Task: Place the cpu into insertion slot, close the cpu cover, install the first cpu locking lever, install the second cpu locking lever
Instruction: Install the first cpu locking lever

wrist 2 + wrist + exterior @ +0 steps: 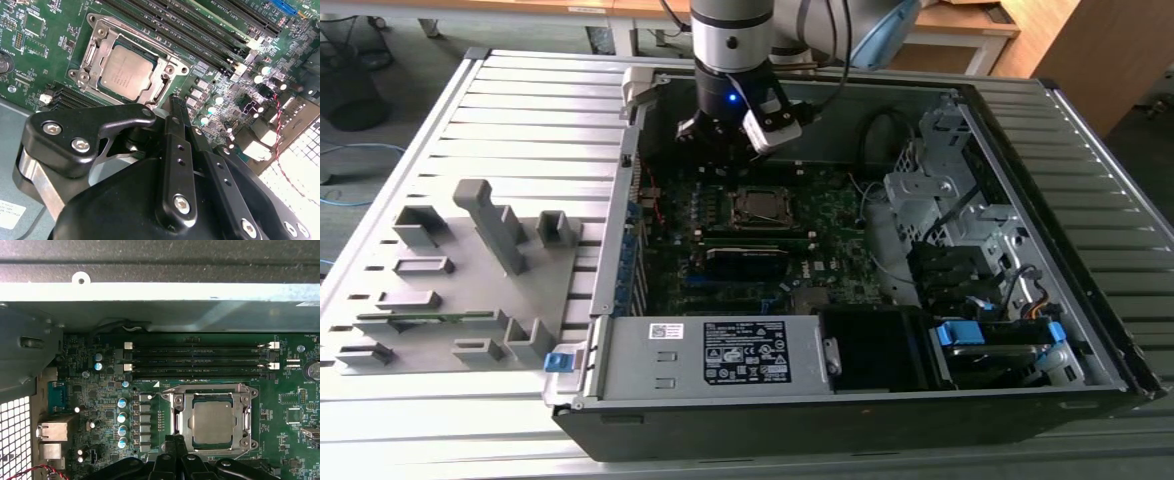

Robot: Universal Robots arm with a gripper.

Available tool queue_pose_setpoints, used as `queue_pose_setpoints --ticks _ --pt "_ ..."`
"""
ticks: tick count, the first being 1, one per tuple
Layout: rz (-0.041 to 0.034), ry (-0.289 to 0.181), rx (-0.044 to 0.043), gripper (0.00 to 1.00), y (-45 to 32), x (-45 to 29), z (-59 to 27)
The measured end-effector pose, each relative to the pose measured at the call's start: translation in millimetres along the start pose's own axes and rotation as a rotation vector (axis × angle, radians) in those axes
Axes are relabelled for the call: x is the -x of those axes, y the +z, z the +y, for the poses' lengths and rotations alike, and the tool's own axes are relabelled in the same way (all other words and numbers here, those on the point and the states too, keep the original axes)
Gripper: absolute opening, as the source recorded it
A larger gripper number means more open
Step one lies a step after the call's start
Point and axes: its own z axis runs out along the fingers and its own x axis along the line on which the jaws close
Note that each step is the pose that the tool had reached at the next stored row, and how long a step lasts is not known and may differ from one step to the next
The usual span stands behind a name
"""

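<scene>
End effector (173,101) pinched empty | cpu (125,72) seated under cpu cover (91,56) | exterior view: power supply (720,352)

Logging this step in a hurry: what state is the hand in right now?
Hand: closed, holding nothing, its tip close to the edge of the cpu cover.

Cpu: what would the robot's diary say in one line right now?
cpu: seated in place | cpu cover: down around it | gripper: shut, near the cover's edge

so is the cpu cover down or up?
Down: the cpu cover lies flat around the cpu in both wrist views, chip showing through its window.
</scene>
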Motion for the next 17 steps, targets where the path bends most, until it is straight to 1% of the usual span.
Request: queue_pose_setpoints --ticks 3,9,15,17 --pt "0.0000 0.000 -0.0001 0.11 -0.2 0.0 -0.1" --pt "0.0001 0.000 -0.0001 0.11 -4.6 0.2 -0.1" --pt "0.0000 0.000 0.0000 0.11 -5.1 0.3 0.0" --pt "0.0000 0.000 0.0000 0.11 -15.3 0.9 -0.2"
